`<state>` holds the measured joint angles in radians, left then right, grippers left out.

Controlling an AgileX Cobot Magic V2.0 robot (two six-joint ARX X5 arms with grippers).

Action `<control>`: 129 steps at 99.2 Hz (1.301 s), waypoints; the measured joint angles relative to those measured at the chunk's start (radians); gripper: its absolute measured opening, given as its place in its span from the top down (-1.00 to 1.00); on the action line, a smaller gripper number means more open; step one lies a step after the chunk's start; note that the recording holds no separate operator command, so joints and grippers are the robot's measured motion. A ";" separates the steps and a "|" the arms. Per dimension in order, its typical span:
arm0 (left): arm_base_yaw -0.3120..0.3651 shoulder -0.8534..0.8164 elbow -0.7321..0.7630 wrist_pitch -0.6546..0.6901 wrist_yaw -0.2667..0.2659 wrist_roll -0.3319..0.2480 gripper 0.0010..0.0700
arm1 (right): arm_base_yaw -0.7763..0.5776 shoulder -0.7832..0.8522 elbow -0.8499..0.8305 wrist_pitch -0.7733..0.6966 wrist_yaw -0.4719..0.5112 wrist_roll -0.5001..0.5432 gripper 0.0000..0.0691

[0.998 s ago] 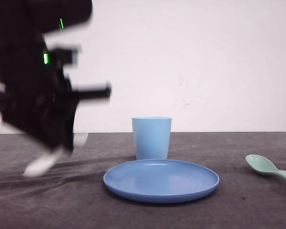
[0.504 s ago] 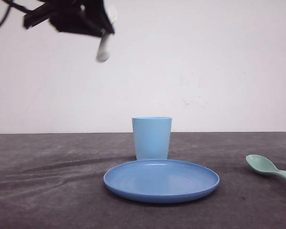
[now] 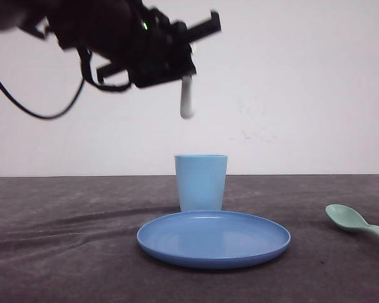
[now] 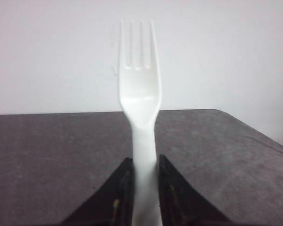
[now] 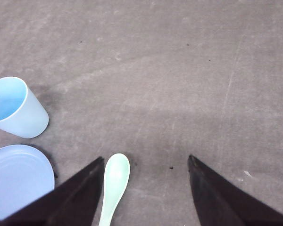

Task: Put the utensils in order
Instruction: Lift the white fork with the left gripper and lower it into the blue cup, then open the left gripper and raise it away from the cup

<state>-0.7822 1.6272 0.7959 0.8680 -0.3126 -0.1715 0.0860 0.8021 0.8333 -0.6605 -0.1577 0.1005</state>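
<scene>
1. Front view: the left gripper point(image 3: 180, 69) hangs high above the light blue cup point(image 3: 201, 182) and blue plate point(image 3: 213, 238), a white fork point(image 3: 187, 98) handle dangling straight down.
2. Left wrist view: fingers point(image 4: 120, 195) pinch the fork's neck, four tines pointing away.
3. Right wrist view: the right gripper point(image 5: 146, 188), spread wide, hovers over the mint-green spoon point(image 5: 115, 181) lying on the grey table point(image 5: 179, 70), bowl toward the cup.

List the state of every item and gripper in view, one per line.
Fork: held in the air, handle hanging down above the cup.
Spoon: lying on the table, not gripped.
Cup: upright behind the plate, looks empty.
Plate: flat on the table, nothing on it.
Left gripper: shut on the fork.
Right gripper: open above the spoon.
</scene>
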 joint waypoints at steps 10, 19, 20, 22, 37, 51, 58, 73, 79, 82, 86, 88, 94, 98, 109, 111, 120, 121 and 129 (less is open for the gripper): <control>0.000 0.059 0.000 0.071 0.002 0.000 0.88 | 0.000 0.000 0.000 0.003 0.000 0.000 -0.02; 0.000 0.109 0.000 0.102 0.002 0.000 0.88 | 0.000 0.000 0.000 0.010 0.000 0.000 -0.02; 0.000 0.112 0.000 0.102 0.002 0.000 0.88 | 0.000 0.000 0.000 0.010 0.000 -0.001 -0.02; 0.000 0.121 0.000 0.101 0.002 0.000 0.88 | 0.000 0.000 0.000 0.010 0.000 -0.001 -0.02; 0.001 0.176 0.000 0.124 0.002 0.000 0.88 | 0.000 0.000 0.000 0.010 0.000 -0.009 -0.02; 0.002 0.225 0.001 0.140 0.002 0.000 0.88 | 0.002 0.000 0.000 0.010 0.000 -0.015 -0.02; 0.003 0.239 0.001 0.134 0.002 -0.001 0.88 | 0.006 0.000 0.000 0.010 0.000 -0.016 -0.02; 0.003 0.240 0.002 0.132 0.002 -0.002 0.88 | 0.016 0.000 0.000 0.010 0.001 -0.019 -0.02; 0.003 0.240 0.002 0.129 0.002 -0.002 0.88 | 0.019 0.000 0.000 0.010 0.001 -0.019 -0.02; 0.003 0.240 0.002 0.125 0.002 -0.003 0.88 | 0.019 0.000 0.000 0.010 0.001 -0.019 -0.02; 0.003 0.240 0.002 0.118 0.002 -0.004 0.88 | 0.019 0.000 0.000 0.010 0.001 -0.019 -0.02; 0.003 0.240 0.002 0.113 0.002 -0.004 0.88 | 0.020 0.000 0.000 0.010 0.001 -0.019 -0.02; 0.003 0.240 0.002 0.099 0.002 -0.004 0.86 | 0.020 0.000 0.000 0.010 0.001 -0.019 -0.02; 0.003 0.240 0.002 0.094 0.002 -0.005 0.80 | 0.020 0.000 0.000 0.010 0.001 -0.019 -0.02; 0.003 0.240 0.002 0.095 0.002 -0.005 0.45 | 0.020 0.000 0.000 0.004 0.001 -0.019 -0.02; 0.003 0.240 0.002 0.095 0.002 -0.004 0.41 | 0.020 0.000 0.000 0.002 0.001 -0.019 -0.02; 0.003 0.240 0.002 0.095 0.002 -0.005 0.27 | 0.020 0.000 0.000 -0.008 0.001 -0.019 -0.02; 0.003 0.240 0.002 0.095 0.002 -0.005 0.27 | 0.020 0.000 0.000 -0.008 0.001 -0.019 -0.02; 0.003 0.237 0.002 0.093 0.002 -0.004 0.24 | 0.020 0.000 0.000 -0.011 0.001 -0.019 -0.02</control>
<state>-0.7795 1.8645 0.7979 0.9607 -0.3107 -0.1757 0.1059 0.8021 0.8333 -0.6716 -0.1566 0.0814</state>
